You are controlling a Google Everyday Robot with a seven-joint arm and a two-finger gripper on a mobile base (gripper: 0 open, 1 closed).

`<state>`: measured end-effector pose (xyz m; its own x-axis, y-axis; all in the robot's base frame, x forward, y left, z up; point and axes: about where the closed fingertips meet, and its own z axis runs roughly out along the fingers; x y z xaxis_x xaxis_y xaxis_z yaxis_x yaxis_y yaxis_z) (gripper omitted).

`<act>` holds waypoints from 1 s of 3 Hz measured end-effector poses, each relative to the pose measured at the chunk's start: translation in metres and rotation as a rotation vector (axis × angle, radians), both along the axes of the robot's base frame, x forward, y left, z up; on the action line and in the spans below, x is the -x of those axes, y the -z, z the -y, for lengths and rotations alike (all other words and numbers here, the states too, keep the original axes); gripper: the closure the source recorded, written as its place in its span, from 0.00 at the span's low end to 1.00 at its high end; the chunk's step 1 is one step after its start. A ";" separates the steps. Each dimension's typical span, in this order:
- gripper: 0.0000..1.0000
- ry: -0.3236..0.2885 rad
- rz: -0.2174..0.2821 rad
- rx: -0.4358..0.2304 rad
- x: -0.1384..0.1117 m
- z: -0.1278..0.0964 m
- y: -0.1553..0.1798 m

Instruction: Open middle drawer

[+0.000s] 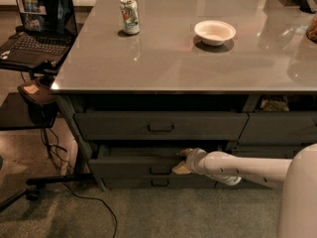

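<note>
The middle drawer (133, 166) is a wide, shallow dark grey drawer under the table, with a small loop handle (159, 170) at front centre. It stands pulled out a little, and a strip of its inside shows behind the front. My gripper (181, 160) is at the top edge of the drawer front, just right of the handle, on the end of my white arm (237, 166) that reaches in from the right. The taller top drawer (161, 126) above is closed. The thin lowest drawer (159, 183) shows just below.
The grey tabletop (173, 63) holds a soda can (130, 16) and a white bowl (214, 32). A laptop (39, 21) sits on a stand at the left, with cables (74, 192) and a stand leg on the carpet. Another drawer column (282, 128) is at the right.
</note>
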<state>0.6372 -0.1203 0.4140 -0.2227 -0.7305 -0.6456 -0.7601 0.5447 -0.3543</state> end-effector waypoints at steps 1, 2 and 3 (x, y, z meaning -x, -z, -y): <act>1.00 -0.008 -0.016 -0.005 0.002 -0.001 0.003; 1.00 -0.008 -0.016 -0.005 0.002 -0.001 0.002; 1.00 -0.004 -0.016 -0.011 0.011 0.001 0.002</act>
